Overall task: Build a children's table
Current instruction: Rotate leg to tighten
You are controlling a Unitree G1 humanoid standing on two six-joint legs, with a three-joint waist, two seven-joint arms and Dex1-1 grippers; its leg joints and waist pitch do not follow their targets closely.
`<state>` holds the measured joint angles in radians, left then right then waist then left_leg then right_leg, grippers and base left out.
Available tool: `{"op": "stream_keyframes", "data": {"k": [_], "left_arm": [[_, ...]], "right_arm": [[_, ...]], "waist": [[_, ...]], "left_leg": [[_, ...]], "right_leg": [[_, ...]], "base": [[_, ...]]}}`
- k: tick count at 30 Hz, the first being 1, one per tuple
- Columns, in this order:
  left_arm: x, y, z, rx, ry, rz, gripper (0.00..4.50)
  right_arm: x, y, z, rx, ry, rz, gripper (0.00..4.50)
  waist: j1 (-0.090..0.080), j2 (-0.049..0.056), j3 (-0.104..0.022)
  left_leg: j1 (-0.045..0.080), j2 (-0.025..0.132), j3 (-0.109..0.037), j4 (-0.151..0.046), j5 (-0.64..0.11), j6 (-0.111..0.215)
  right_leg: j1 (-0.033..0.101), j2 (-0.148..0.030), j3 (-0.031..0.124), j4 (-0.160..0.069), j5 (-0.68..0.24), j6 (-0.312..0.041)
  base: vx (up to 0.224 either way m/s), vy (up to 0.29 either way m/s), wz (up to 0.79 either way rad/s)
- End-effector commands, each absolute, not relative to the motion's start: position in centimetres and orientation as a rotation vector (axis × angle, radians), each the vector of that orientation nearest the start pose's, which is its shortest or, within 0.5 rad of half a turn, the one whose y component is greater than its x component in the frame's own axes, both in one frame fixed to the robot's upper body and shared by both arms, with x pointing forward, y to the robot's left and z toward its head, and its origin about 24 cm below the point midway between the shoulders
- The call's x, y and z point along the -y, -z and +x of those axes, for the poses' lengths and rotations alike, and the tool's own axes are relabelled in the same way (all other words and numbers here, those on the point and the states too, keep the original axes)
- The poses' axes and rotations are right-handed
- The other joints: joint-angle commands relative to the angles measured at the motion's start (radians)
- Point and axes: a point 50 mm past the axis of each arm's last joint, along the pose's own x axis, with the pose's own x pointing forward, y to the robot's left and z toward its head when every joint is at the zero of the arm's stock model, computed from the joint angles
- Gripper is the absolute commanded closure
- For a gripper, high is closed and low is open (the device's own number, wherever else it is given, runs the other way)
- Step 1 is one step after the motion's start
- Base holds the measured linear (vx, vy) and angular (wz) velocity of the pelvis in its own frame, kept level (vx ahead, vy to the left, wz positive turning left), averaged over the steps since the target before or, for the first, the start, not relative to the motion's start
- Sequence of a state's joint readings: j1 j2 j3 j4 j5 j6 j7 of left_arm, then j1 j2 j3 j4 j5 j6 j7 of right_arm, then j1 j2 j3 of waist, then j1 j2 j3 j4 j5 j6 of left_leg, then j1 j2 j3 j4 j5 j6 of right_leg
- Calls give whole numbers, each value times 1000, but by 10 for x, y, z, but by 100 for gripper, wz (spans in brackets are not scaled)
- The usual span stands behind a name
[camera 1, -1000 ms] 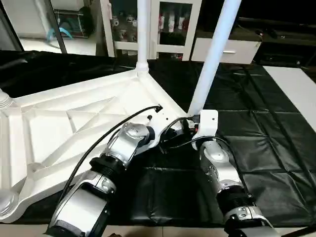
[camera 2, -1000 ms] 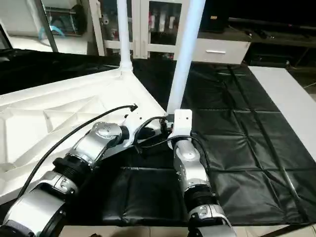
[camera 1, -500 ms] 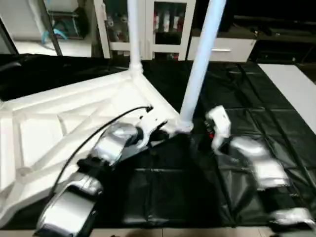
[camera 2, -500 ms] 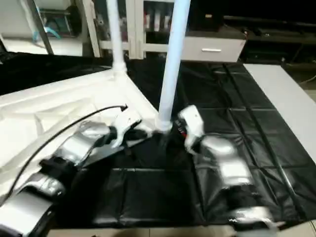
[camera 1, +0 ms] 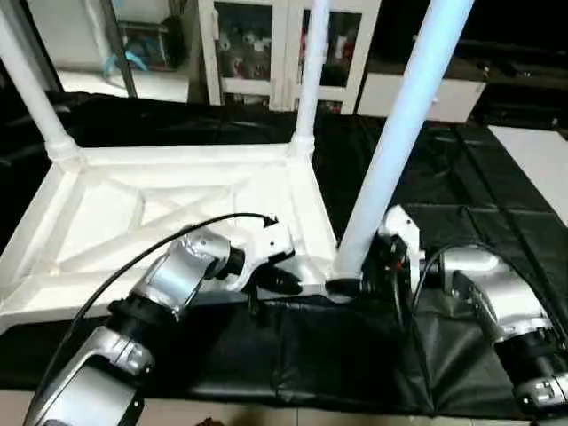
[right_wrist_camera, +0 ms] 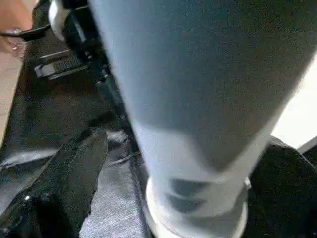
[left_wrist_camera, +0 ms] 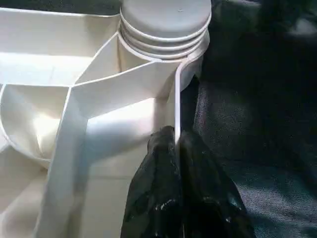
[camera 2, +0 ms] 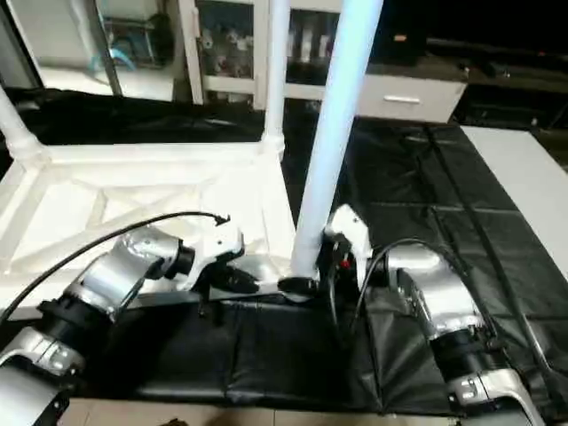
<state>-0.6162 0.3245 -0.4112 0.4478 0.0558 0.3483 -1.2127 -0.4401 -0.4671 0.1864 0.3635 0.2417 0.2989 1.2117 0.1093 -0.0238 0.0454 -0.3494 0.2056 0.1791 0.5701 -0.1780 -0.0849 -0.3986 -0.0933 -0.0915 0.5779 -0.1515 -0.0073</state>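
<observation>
On the black-covered desk point(camera 1: 497, 231) lies the large white plastic square table top point(camera 1: 177, 213), ribbed underside facing up, occupying the robot's left and centre. Three long white tapered tube legs stand upright in its round corner sockets: the nearest leg point(camera 1: 399, 133) at the near corner on the robot's right, a second leg point(camera 1: 308, 80) at the far corner on the same side, and a third leg point(camera 1: 31, 84) at the far left corner.

Left gripper point(left_wrist_camera: 176, 144): jaws clenched on the thin edge wall of the table top, just beside the socket of the nearest leg; the wall runs between the two black fingers point(left_wrist_camera: 158, 168). A black cable point(camera 1: 160, 248) arcs over the silver left forearm.

Right gripper point(camera 1: 355, 286): jaws released and spread wide, one finger point(right_wrist_camera: 64, 178) on either side of the foot of the nearest leg; contact with the leg cannot be determined. Its white wrist housing point(camera 1: 401, 240) sits close against the leg.

Obstructions: the nearest leg rises directly between the two arms and hides part of the desk behind it.

Surroundings: white glass-fronted cabinets point(camera 1: 253, 44) with small items on their shelves stand beyond the desk, beside a white drawer unit point(camera 1: 417, 93). A white panel point(camera 1: 537, 160) lies at the desk's far right.

No legible writing, brand or label is found.
</observation>
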Motion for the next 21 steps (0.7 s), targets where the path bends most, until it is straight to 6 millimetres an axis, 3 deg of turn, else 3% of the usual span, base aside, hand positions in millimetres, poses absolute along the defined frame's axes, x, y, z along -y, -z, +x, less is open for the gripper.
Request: {"op": "stream_keyframes", "data": {"k": [1, 3, 4, 12, 21], "left_arm": [[-94, -32, 293, -712, 1465, 437, 450], [-95, -33, 293, -713, 1461, 440, 450], [-95, -33, 293, -714, 1458, 442, 450], [-95, -33, 293, -713, 1450, 444, 450], [-95, -33, 292, -719, 1452, 444, 450]], "right_arm": [[161, -60, 294, -435, -1298, -137, 3], [162, -58, 294, -454, -1298, -164, 3], [162, -58, 296, -454, -1291, -174, 30], [163, -56, 300, -465, -1271, -215, 87], [167, -50, 300, -499, -1285, -272, 180]], "waist": [[-2, -1, -59], [-3, -1, -59], [-2, 0, -60], [-6, -1, -60], [-9, 1, -62]], "left_leg": [[4, 30, -5, -68, -256, 34], [4, 30, -5, -67, -250, 35], [4, 29, -4, -66, -247, 35], [4, 29, -5, -66, -258, 34], [5, 28, -5, -65, -256, 39]], "right_leg": [[48, -58, 47, -63, -293, -204], [48, -57, 46, -62, -288, -206], [47, -57, 47, -61, -283, -207], [47, -56, 45, -64, -308, -202], [48, -54, 45, -62, -294, -208]], "base": [[0, 0, 0], [0, 0, 0], [0, 0, 0], [0, 0, 0], [0, 0, 0]]}}
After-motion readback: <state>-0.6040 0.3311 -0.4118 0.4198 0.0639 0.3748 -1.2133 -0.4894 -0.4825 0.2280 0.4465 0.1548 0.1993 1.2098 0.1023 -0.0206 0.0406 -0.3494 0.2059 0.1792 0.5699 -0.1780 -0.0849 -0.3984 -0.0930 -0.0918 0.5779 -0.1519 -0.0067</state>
